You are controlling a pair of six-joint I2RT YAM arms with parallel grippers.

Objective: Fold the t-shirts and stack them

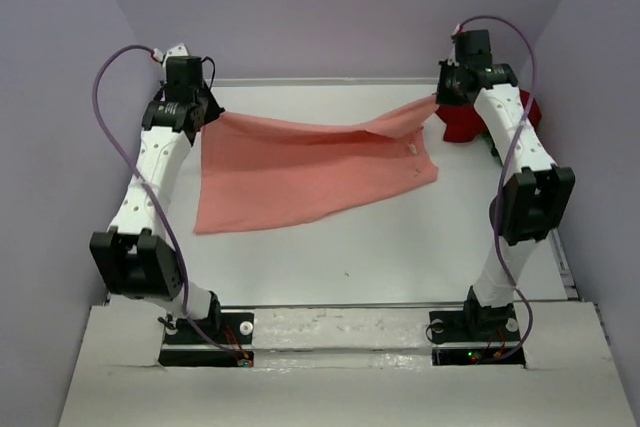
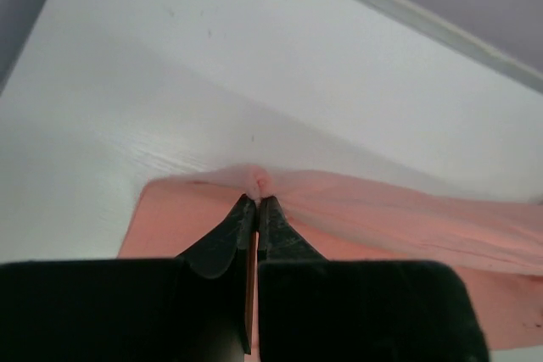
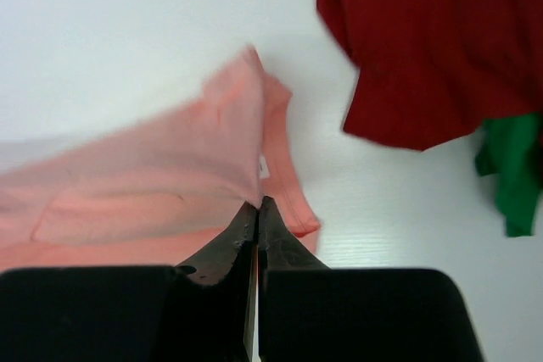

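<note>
A salmon-pink t-shirt [image 1: 300, 172] hangs stretched between both arms across the far half of the table, its lower part trailing on the surface. My left gripper [image 1: 207, 112] is shut on its left corner; in the left wrist view that gripper [image 2: 257, 201] pinches a bunch of pink cloth [image 2: 390, 218]. At the other end my right gripper [image 1: 440, 97] is shut on the right corner, and the right wrist view shows it [image 3: 257, 203] clamped on the pink t-shirt [image 3: 153, 184]. A dark red t-shirt [image 3: 424, 40] lies crumpled at the far right, over a green one [image 3: 513, 175].
The white table [image 1: 400, 247] has a raised rim along its far edge [image 1: 320, 81] and purple walls on three sides. The dark red heap [image 1: 465, 122] sits just behind the right arm's forearm [image 1: 515, 132].
</note>
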